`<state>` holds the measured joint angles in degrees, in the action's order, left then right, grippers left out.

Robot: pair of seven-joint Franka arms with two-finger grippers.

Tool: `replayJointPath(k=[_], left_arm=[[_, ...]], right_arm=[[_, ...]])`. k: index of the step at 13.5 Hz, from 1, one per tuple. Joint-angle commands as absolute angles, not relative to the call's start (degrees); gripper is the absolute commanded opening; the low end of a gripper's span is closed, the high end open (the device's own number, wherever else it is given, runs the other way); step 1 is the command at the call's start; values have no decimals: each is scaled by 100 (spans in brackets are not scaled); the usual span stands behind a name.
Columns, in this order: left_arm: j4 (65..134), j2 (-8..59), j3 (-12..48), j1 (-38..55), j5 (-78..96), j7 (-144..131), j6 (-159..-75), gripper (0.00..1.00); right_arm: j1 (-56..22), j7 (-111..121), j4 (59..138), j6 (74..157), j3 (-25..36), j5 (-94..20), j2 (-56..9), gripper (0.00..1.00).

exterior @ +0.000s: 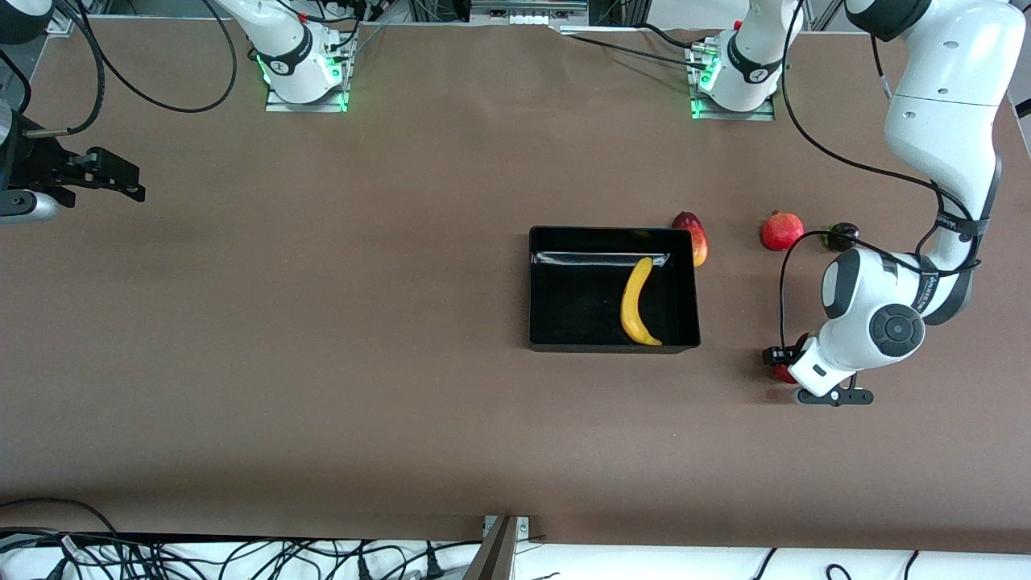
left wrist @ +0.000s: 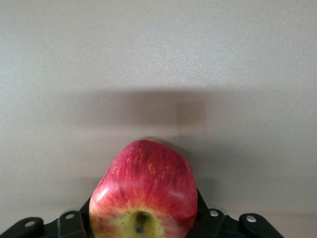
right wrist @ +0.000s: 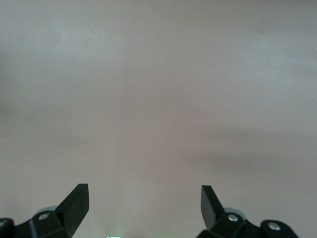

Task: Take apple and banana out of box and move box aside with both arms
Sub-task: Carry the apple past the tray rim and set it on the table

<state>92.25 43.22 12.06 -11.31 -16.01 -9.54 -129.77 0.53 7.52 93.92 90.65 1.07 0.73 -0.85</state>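
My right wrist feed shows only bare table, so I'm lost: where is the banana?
Observer: The banana lies inside the box.
Operator: And the apple?
Observer: The left hand is letting go of the apple on the table, outside the box, toward the left arm's end.
Operator: Where is my right hand?
Observer: The right hand waits open over the right arm's end of the table.

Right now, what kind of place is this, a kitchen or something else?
Probably a robotics lab, not a kitchen: two arm bases bolted to a bare brown table, loose cables along its near edge, and fruit staged around a black box.
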Motion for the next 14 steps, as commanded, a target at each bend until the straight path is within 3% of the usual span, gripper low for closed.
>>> replayJointPath(k=[1, 4, 7, 10, 14], left_arm=[[9193, 4308, 1090, -1055, -1784, -949, -12982, 100], [9123, 3615, 1099, -574, -1600, -1307, -11807, 100], [9158, 3200, 1186, -55, -1257, -1878, -11235, 100], [9202, 3182, 1624, 307, -1109, -2879, -11249, 100], [9333, 3182, 1652, 676, -554, -3383, -11478, 100]], right_arm=[[44, 826, 9308, 8939, 149, -9, -97, 100], [35, 826, 9316, 8930, 149, -9, -97, 100], [44, 826, 9308, 8930, 149, -9, -97, 100], [44, 826, 9308, 8930, 149, -9, -97, 100], [44, 826, 9308, 8930, 149, -9, -97, 100]])
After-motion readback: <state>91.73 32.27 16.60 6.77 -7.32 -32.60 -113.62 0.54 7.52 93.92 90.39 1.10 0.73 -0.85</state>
